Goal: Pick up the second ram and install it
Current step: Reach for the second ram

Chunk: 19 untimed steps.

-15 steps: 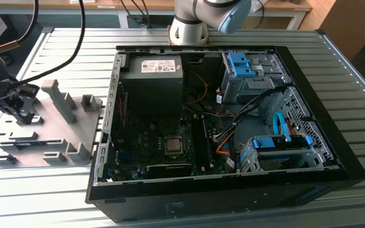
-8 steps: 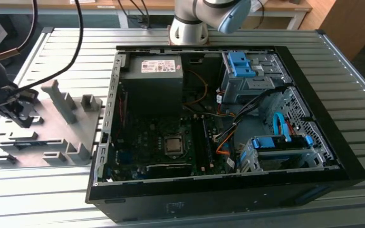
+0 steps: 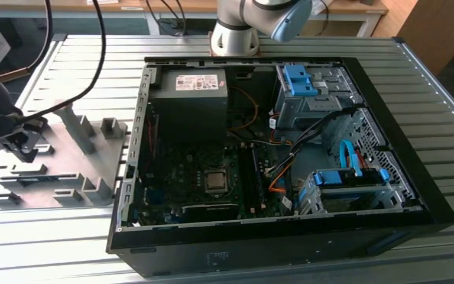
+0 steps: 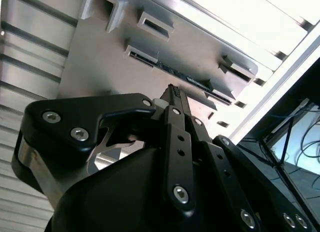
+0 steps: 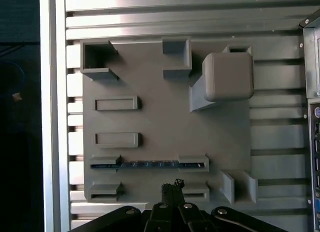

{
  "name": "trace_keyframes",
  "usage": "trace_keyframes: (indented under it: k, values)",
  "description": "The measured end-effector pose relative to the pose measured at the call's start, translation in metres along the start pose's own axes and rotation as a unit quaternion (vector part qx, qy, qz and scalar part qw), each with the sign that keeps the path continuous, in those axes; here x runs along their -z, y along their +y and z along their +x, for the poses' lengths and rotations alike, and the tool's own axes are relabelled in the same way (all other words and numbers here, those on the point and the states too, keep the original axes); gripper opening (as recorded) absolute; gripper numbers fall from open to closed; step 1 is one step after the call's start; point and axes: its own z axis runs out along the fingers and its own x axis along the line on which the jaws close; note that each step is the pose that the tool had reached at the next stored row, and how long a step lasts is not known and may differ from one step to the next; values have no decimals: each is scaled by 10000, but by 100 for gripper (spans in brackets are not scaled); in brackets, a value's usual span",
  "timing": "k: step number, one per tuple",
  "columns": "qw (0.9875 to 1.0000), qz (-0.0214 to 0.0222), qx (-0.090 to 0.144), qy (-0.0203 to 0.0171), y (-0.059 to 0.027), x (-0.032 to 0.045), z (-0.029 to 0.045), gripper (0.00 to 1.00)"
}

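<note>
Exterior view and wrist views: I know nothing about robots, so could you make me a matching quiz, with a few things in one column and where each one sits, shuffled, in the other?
Things
1. second ram
2. gripper
3. gray holder plate
4. blue drive bracket

Places
A. inside the open computer case
B. flat on the slatted table, to the exterior view's left of the case
C. on edge between two holder blocks
D. hovering over the holder plate, close to the ram

Pairs: 1-C, 2-D, 3-B, 4-A
</note>
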Motion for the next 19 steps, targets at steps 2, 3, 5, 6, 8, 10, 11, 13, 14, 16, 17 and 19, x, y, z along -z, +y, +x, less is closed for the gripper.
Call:
trace_keyframes:
  k: [2,3,5,6,8,10,11,13,14,16,17,19]
  values:
    - [9998,5,183,7,-1,-27,0,10]
    - [9996,7,265,9,-1,-39,2,10]
    - [9995,10,331,13,-2,-66,27,10]
    - [9994,10,340,12,2,-86,52,10]
    - [9994,11,344,12,14,-124,107,10]
    - [9994,11,357,11,16,-161,118,10]
    - [9993,12,367,12,15,-180,118,10]
    - [9993,12,377,13,15,-216,117,10]
    - [9993,12,381,13,15,-234,117,10]
    - [9993,12,384,13,16,-270,116,10]
    - [9993,13,385,13,19,-289,117,10]
    - [9993,15,384,12,29,-326,116,10]
